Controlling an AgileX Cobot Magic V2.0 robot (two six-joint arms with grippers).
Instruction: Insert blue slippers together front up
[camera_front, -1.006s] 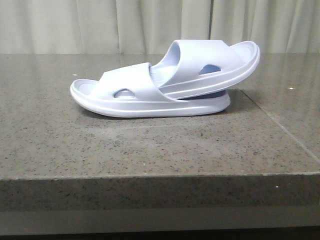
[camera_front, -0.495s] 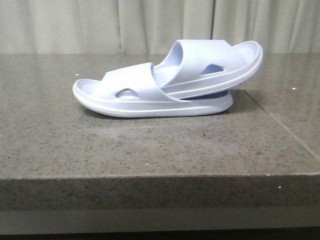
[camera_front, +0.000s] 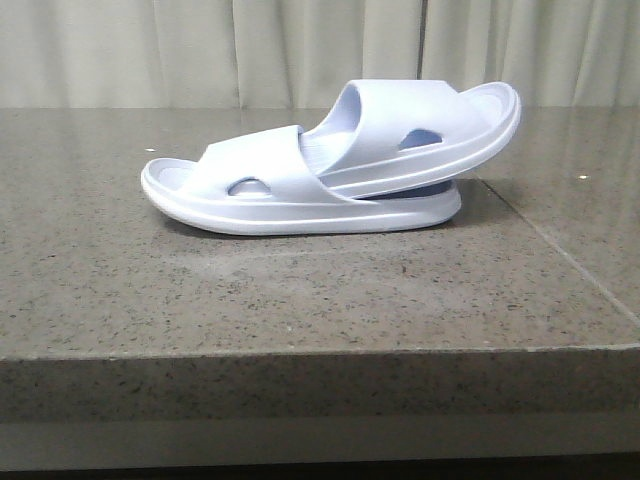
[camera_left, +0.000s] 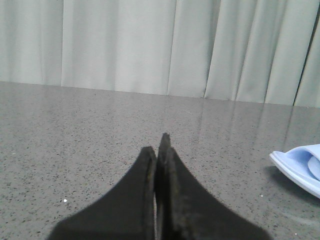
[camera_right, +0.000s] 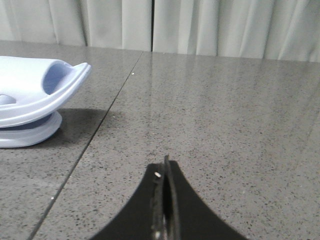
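Two pale lavender-blue slippers lie nested on the grey stone table (camera_front: 300, 290). The lower slipper (camera_front: 260, 195) lies flat, toe at the left. The upper slipper (camera_front: 430, 130) is pushed under the lower one's strap and tilts up to the right. No gripper shows in the front view. My left gripper (camera_left: 159, 145) is shut and empty, low over the table, with the lower slipper's toe (camera_left: 300, 165) off to its side. My right gripper (camera_right: 165, 165) is shut and empty, with the slippers' raised end (camera_right: 35, 92) off to its side.
Pale curtains (camera_front: 300, 50) hang behind the table. A seam (camera_front: 560, 250) runs through the stone top right of the slippers; it also shows in the right wrist view (camera_right: 95, 135). The table's front edge (camera_front: 320, 350) is near the camera.
The front picture shifted slightly right half a second ago and is back where it was. The slippers keep the same nested pose.
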